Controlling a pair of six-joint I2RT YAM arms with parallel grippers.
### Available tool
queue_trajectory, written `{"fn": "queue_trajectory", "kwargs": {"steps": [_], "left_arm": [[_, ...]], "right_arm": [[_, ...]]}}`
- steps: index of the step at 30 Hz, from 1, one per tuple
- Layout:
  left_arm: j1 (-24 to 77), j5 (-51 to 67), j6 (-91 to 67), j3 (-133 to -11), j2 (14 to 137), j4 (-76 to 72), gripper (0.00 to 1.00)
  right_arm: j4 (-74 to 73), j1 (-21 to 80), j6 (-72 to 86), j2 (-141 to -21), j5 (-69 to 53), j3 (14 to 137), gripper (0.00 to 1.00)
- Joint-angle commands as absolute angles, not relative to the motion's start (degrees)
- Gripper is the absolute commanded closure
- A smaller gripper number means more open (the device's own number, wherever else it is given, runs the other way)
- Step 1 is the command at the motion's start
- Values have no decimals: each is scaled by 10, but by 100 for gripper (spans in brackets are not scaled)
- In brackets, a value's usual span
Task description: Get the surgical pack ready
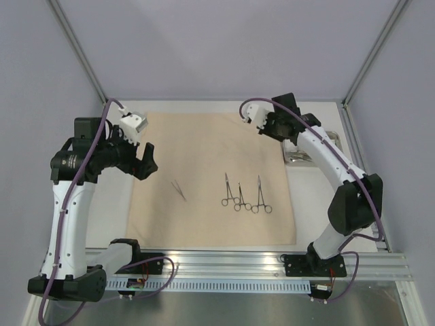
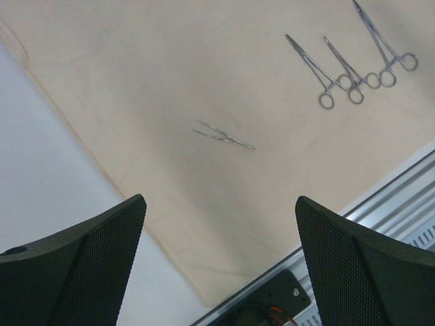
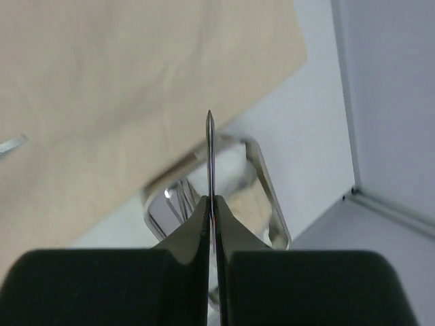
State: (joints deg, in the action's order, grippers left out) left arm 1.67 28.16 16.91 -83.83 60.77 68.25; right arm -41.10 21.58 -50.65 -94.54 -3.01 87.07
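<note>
My right claw (image 3: 211, 204) is clamped on a thin steel tool (image 3: 209, 146), its point jutting straight ahead over the tray (image 3: 270, 197); the cloth (image 3: 102, 81) lies left, where my left claw (image 2: 219, 204) hangs apart

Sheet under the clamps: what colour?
The sheet is plain tan, no pattern; best in the top view.

Bright, even light; soft shadows; blurred foregrounds.

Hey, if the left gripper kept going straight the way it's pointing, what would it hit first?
Most likely the tan cloth, at or right beside the tweezers lying on it. The open left gripper has nothing in between, though depth is hard to judge.
</note>
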Motion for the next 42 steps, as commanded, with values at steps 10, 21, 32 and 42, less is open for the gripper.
{"fn": "queue_trajectory", "kwargs": {"steps": [10,21,32,42], "left_arm": [[17,243,180,-811,644,671,0],[17,227,178,-819,676,671,0],[17,216,178,-823,690,671,0],[17,217,178,-819,688,668,0]], "right_arm": [[-345,91,-804,-1010,146,737,100],[-274,84,-834,-1064,146,705,100],[-278,76,-835,-1063,98,674,99],[-270,76,-831,-1063,100,681,91]]}}
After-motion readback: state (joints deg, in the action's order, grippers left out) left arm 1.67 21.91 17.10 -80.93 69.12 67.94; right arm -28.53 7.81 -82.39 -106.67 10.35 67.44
